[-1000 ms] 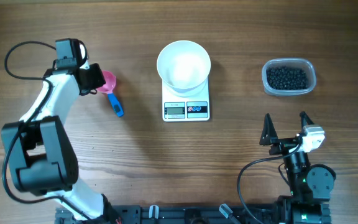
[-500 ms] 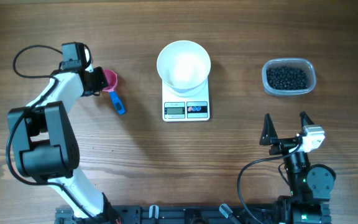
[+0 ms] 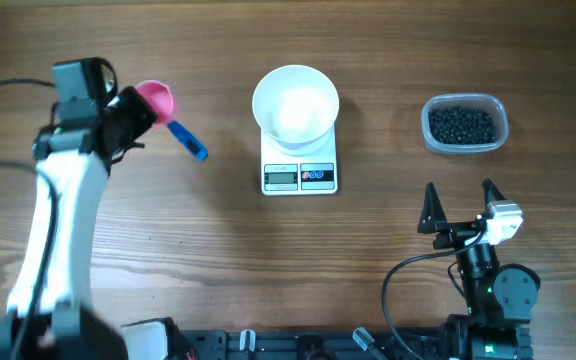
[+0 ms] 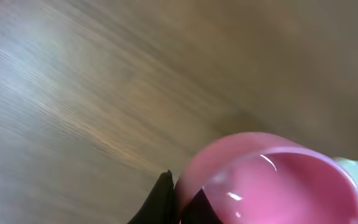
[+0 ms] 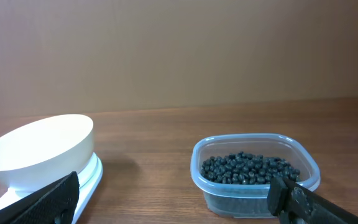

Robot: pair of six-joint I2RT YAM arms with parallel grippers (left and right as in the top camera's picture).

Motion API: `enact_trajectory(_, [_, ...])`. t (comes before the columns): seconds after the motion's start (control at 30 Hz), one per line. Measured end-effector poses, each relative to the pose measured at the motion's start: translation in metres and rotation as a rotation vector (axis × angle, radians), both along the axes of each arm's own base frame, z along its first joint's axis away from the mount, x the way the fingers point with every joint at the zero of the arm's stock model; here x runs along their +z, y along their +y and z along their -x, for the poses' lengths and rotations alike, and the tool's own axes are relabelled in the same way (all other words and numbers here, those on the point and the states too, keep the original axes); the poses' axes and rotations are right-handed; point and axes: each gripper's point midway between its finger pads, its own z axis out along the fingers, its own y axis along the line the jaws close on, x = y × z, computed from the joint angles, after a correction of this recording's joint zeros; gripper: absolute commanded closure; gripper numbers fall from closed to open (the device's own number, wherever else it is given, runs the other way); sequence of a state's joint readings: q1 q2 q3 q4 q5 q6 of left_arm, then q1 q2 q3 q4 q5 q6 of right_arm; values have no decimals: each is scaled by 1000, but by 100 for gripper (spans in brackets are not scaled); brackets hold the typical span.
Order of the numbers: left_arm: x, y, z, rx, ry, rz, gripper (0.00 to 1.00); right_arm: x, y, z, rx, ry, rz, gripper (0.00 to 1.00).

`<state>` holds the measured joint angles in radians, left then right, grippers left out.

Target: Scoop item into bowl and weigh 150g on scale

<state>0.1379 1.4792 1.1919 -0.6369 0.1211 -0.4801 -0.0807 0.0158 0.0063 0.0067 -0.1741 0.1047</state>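
My left gripper (image 3: 134, 113) is shut on the rim of a pink scoop (image 3: 156, 97) with a blue handle, held up over the left of the table. In the left wrist view the pink scoop (image 4: 272, 180) fills the lower right, pinched between the dark fingers (image 4: 164, 200). The white bowl (image 3: 295, 103) sits on the white scale (image 3: 300, 176) at mid-table. The item, small black beads (image 3: 461, 125), fills a clear tub (image 5: 253, 171) at the right. My right gripper (image 3: 460, 203) stands open near the front right, with nothing between its fingers. The bowl (image 5: 39, 149) looks empty.
Bare wood lies between the scoop and the scale, and between the scale and the tub. The right arm's base (image 3: 488, 290) and cables stand at the front right edge. The left arm (image 3: 53, 230) reaches along the left side.
The left gripper has shut on the scoop's rim and lifted it off the table, shifting it up and slightly left. The right arm has not moved.
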Motion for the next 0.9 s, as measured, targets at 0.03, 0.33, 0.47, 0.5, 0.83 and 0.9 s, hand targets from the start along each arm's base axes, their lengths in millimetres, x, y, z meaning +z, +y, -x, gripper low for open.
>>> enact_trajectory(0.03, [13,-5,8,20,-16,42,96,0,0,0,0,0,0,1])
enact_trajectory(0.33, [11,-60,89,204,250,311,96,0,0,0,0,0,-2,0])
enact_trajectory(0.47, [11,-91,92,149,269,324,96,0,0,0,0,0,-3,0])
enact_trajectory(0.5, [12,-99,94,127,273,324,96,0,0,0,0,0,-3,0])
enact_trajectory(0.83, [14,-146,102,-13,274,317,96,0,0,0,1,3,-44,0])
enact_trajectory(0.9, [14,-146,102,-14,274,317,96,0,3,0,20,15,-157,0])
